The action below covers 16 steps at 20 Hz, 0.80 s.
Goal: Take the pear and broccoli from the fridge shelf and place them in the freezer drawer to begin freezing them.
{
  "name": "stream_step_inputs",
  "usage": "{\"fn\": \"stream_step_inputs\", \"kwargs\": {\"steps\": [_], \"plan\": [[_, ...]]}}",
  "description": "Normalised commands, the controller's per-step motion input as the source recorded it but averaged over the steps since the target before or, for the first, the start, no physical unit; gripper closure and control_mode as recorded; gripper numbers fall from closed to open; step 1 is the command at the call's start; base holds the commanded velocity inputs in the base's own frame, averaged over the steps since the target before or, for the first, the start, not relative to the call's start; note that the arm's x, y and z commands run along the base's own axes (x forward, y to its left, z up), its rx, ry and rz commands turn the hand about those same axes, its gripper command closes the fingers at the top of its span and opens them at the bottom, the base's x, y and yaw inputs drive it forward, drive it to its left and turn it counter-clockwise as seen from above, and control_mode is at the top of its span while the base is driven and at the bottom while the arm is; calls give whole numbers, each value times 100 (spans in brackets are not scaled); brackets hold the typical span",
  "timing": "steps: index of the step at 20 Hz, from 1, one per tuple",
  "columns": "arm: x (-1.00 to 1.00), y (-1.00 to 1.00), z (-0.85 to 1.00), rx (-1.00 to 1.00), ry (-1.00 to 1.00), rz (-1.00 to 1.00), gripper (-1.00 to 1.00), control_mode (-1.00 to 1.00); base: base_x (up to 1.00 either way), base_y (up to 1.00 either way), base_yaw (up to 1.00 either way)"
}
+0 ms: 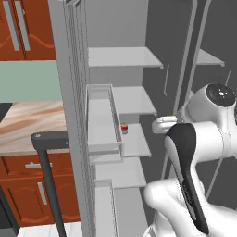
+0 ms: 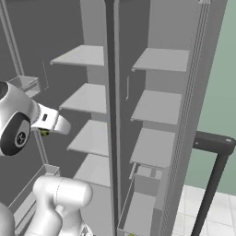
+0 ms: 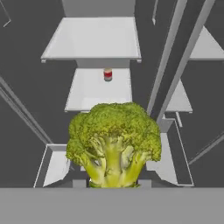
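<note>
Green broccoli [image 3: 113,146], one head, sits clamped in the gripper [image 3: 113,186]. One can [image 3: 107,75] stands mid-shelf; the right base view hides it.

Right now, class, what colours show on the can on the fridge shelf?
Red and white; the can shows best in the hand view.

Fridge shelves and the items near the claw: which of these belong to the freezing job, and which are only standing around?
Belong to the job:
- broccoli, held in the shut claw, stalk toward the camera
- claw

Only standing around:
- small red-and-white can on a fridge shelf
- pale door bin
- wooden counter and cabinets beside the fridge
</note>
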Motion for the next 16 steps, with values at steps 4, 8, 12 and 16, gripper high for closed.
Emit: {"fn": "stream_step_inputs", "kwargs": {"steps": [4, 8, 12, 16], "plan": [[-1, 0, -11, 0, 26, -17, 100, -100, 0, 0, 0], [-21, 0, -5, 2, 14, -11, 100, 100, -24, -1, -3], [0, 0, 0, 0, 0, 0, 100, 100, -100, -1, -15], [0, 0, 0, 0, 0, 0, 100, 100, -82, 3, -23]]}}
